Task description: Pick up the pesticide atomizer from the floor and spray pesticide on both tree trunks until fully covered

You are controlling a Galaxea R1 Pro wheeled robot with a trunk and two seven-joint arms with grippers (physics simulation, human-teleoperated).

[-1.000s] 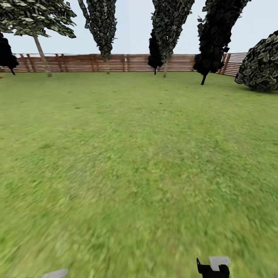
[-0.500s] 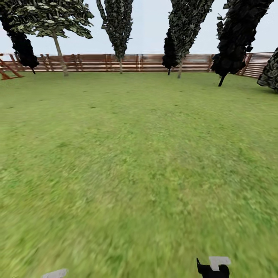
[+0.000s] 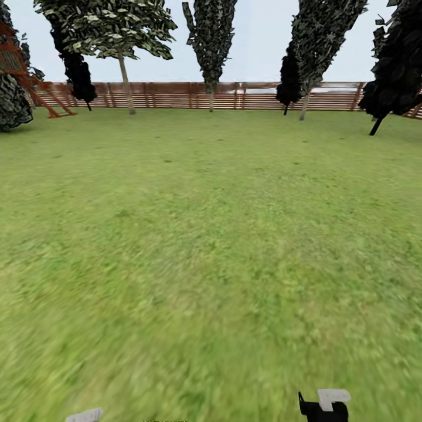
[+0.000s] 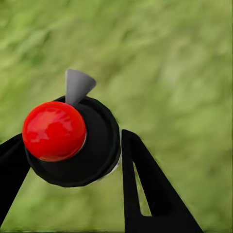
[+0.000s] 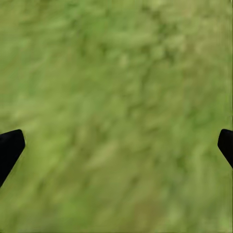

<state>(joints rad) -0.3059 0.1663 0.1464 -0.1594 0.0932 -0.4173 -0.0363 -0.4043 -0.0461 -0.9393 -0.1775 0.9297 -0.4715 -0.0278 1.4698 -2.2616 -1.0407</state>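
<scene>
1. Since the earlier frames the whole head view has slid to the right, so your camera has turned to the left; the trees and fence did not move. A red-brown wooden frame structure (image 3: pixel 23 82) has come into sight at the far left, and the round dark bush at the right is gone from the picture.

2. On your left side, the left gripper (image 4: pixel 73 160) is closed around the pesticide atomizer (image 4: pixel 73 141), a black round-bodied sprayer with a glossy red ball top and a grey cone nozzle. The black fingers (image 4: pixel 145 189) press on both sides of its body. So the atomizer is already off the floor and in your left arm.

3. In the middle lies the wide green lawn (image 3: pixel 211 234), and behind it the brown horizontal-slat wooden fence (image 3: pixel 252 95) with thin-trunked dark trees in front of it. I judge these are not the two thick-trunked trees of the task, and I cannot say from here which way those stand.

4. On your right side, the right gripper (image 5: pixel 116 145) is spread wide and holds nothing; below it is grass.

5. For the next move the important relation is the nozzle direction: the grey cone points away from the red ball, toward the grass. You will probably need to go on turning until a thick trunk appears, and approach with the left arm nearer to it.
</scene>
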